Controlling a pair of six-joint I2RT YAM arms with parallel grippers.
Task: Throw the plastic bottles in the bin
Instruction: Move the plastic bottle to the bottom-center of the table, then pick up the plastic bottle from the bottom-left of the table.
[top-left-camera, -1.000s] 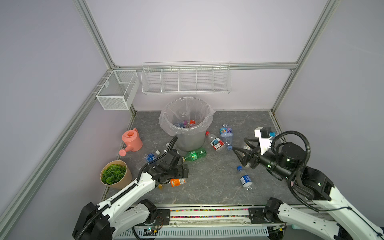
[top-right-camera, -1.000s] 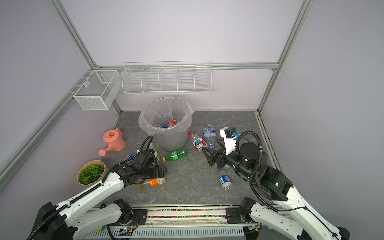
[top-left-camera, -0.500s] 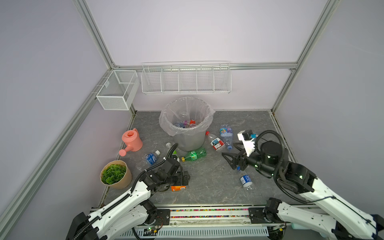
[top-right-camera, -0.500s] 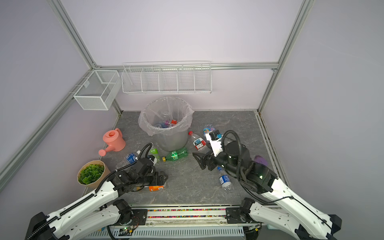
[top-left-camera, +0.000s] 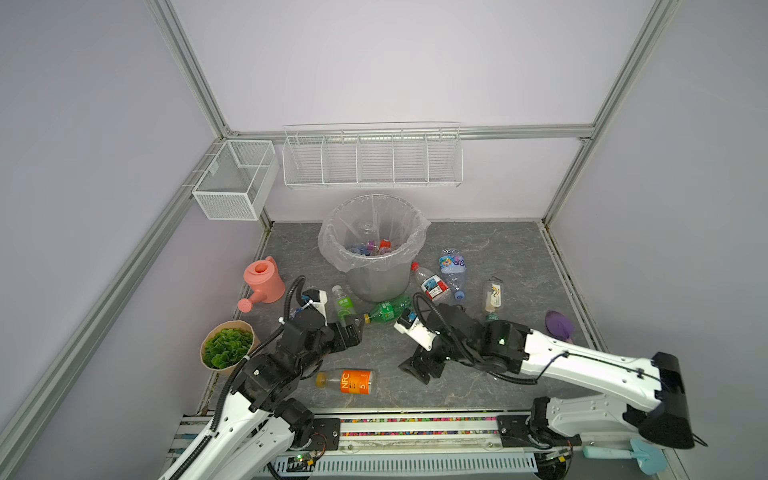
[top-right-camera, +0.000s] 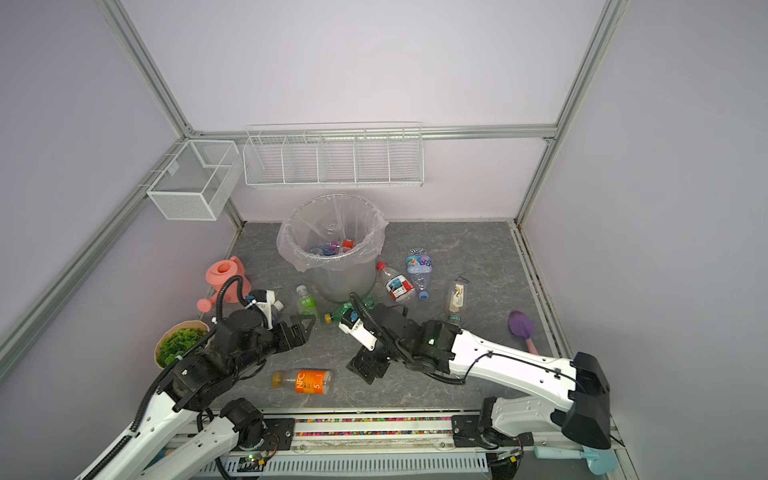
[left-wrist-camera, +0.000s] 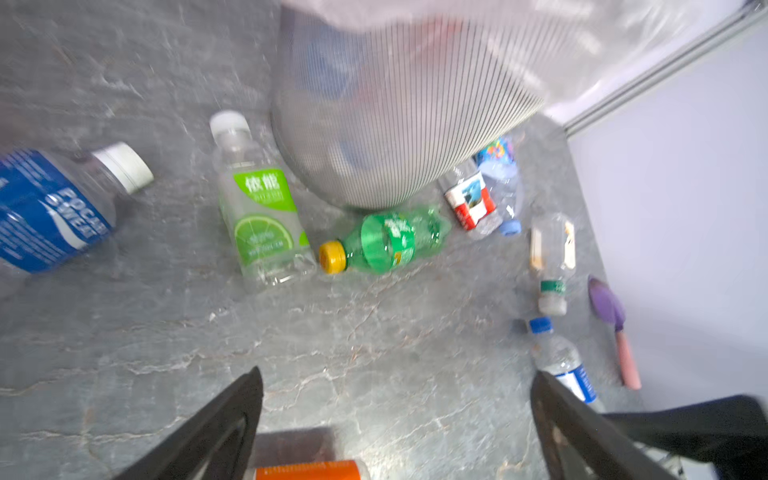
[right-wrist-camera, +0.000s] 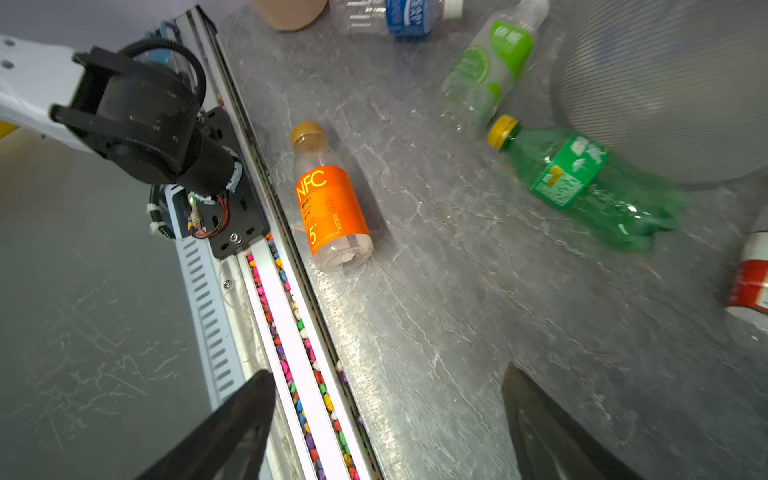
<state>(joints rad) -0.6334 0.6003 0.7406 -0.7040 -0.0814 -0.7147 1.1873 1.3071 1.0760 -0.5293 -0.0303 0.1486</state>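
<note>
Right gripper (top-left-camera: 417, 371) (jaws apart) has swung toward the orange bottle (top-left-camera: 347, 381).

Bright even light, blurred wrist views

Grey floor (top-left-camera: 498, 249): bin (top-left-camera: 380, 282), scattered bottles (top-left-camera: 349, 382), watering can (top-left-camera: 266, 282), potted plant (top-left-camera: 226, 347), trowel (top-left-camera: 559, 324).

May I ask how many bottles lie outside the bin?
8: orange-labelled near the rail; lime-labelled and green by the bin's front; red-labelled and crushed blue at its right; yellow-labelled farther right; Pocari beside the left arm; blue-capped under the right arm. Others may be hidden.
</note>
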